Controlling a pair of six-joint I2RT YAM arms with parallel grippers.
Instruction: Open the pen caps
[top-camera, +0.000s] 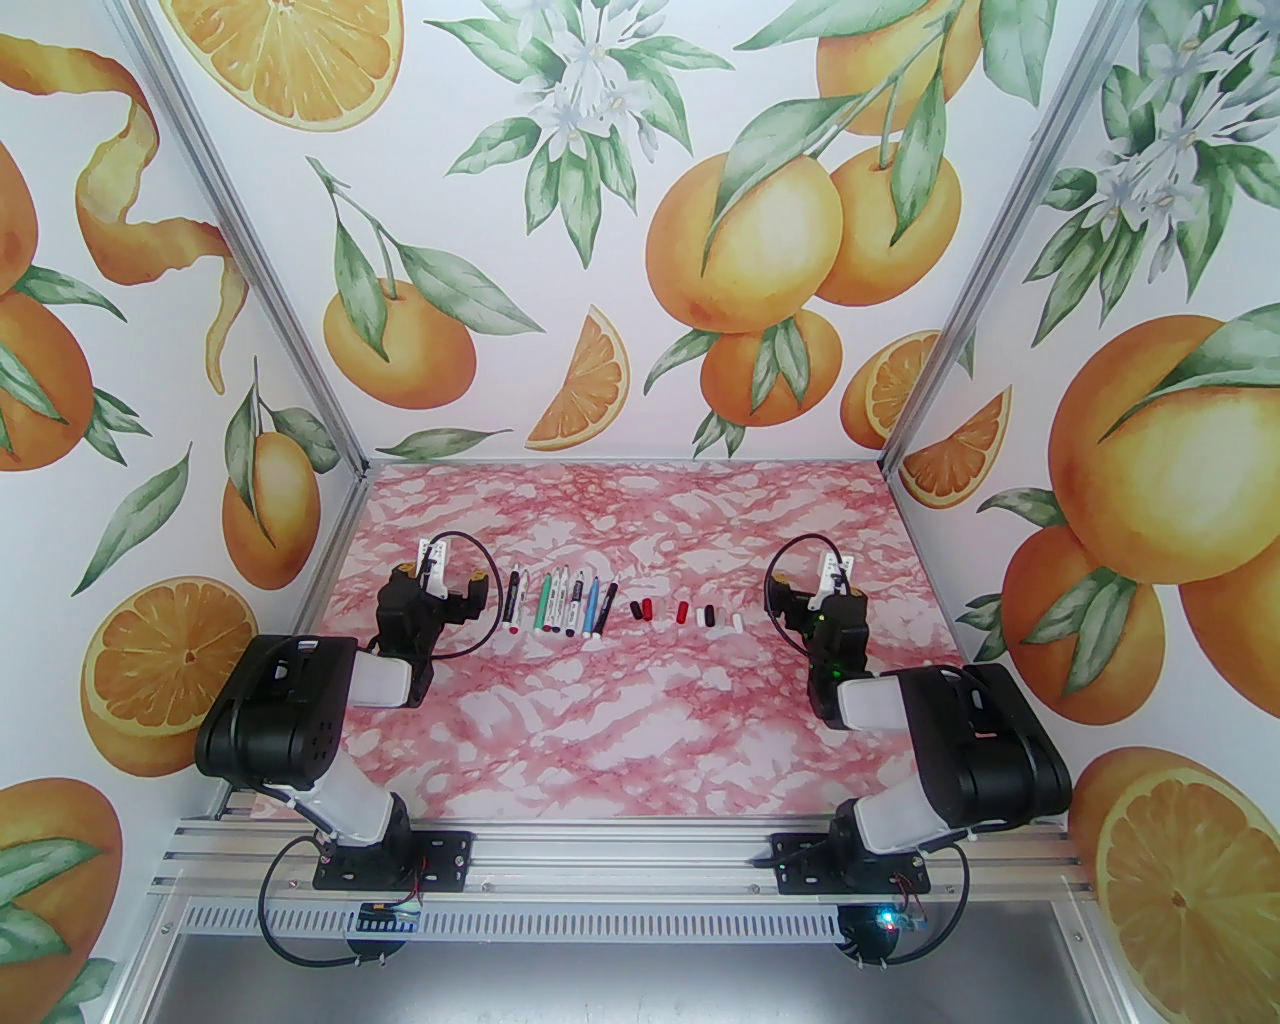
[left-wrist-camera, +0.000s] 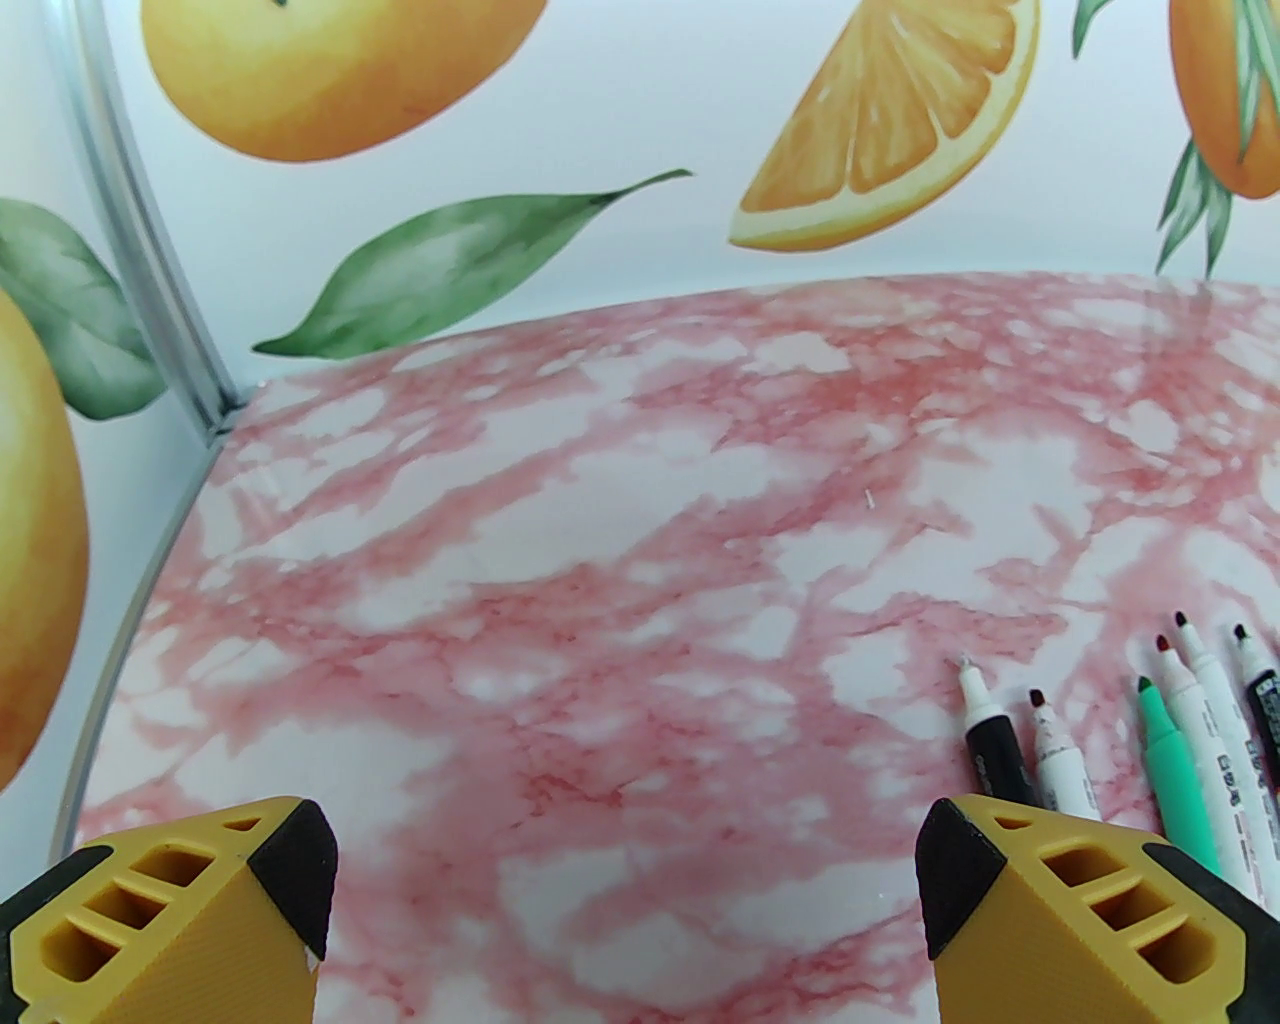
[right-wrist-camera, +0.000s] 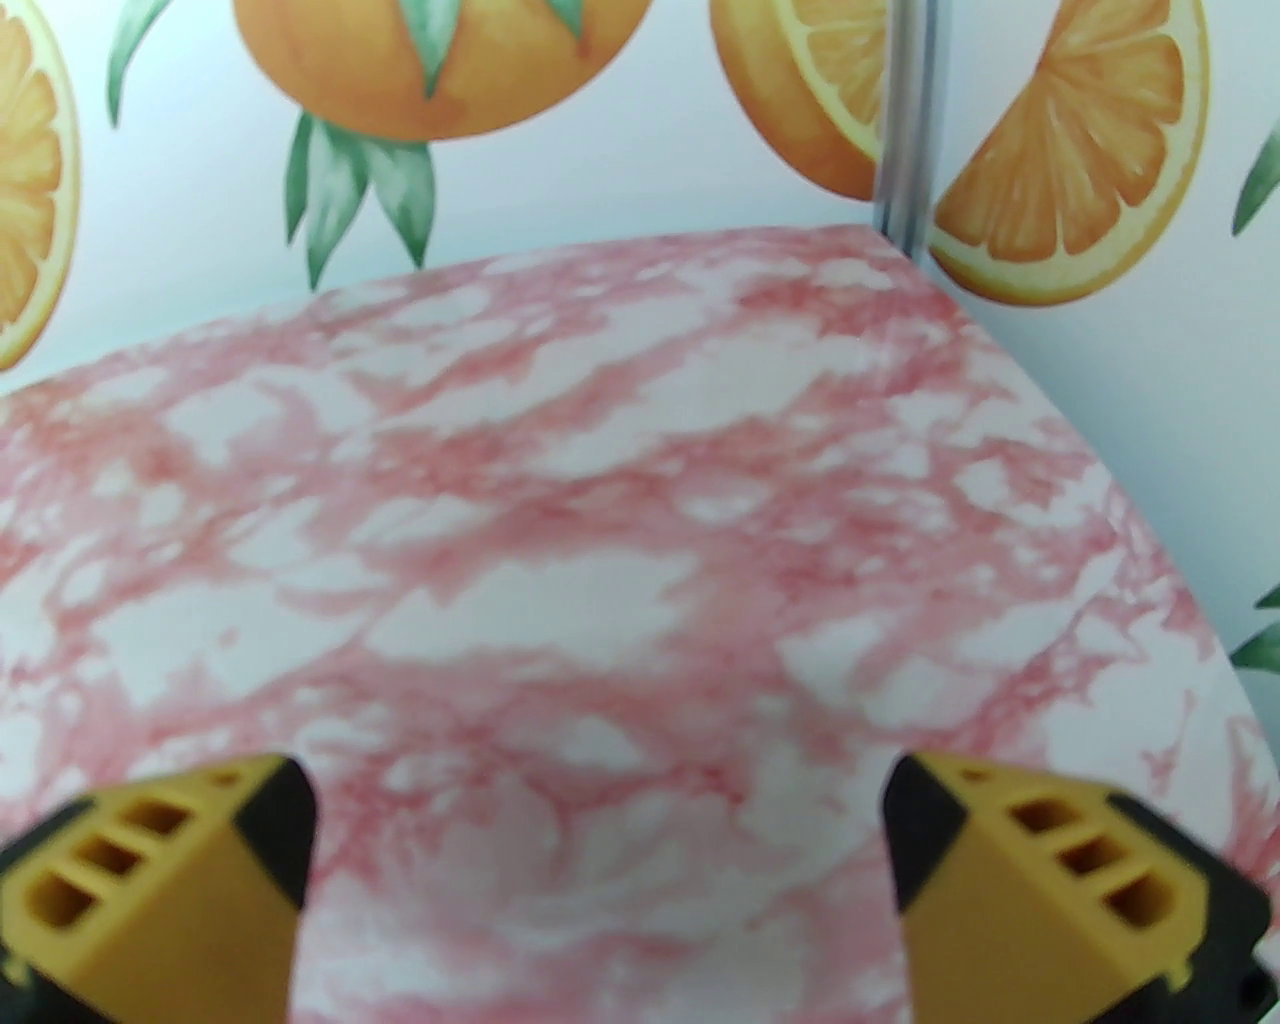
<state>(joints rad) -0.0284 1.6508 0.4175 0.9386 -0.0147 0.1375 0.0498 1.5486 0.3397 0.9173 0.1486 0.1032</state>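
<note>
**A:** Left side first, quick.

**B:** The left gripper (top-camera: 443, 580), black body with yellow plastic fingers and black pads, has its jaws spread wide with nothing between them. It sits at 9 o'clock of the pen row, over the pink marble-print tabletop (top-camera: 640, 740).

**A:** And its wrist view?

**B:** Same story: left gripper (left-wrist-camera: 620, 880) is gaping over bare marble. Uncapped tips poke out at 1 o'clock of its right finger (left-wrist-camera: 1040, 900). I see a black barrel, white printed barrels and a green one.

**A:** Where are the pens?

**B:** About seven slim marker pens (top-camera: 560, 603) lie side by side, running roughly 12 to 6, just beside the left gripper. Their tips are bare.

**A:** And the caps?

**B:** The small stubby plastic pen caps (top-camera: 682, 612), in black, red and white, lie loose in a row at 3 o'clock of the pens. They are off the barrels and set a little apart from them.

**A:** Right side?

**B:** The right gripper (top-camera: 815, 592), same build, is at 3 o'clock of the caps, near them but not touching. Its jaws are apart and it holds nothing. Its wrist view is blurry and shows the right gripper (right-wrist-camera: 600, 850) wide over marble.
</note>
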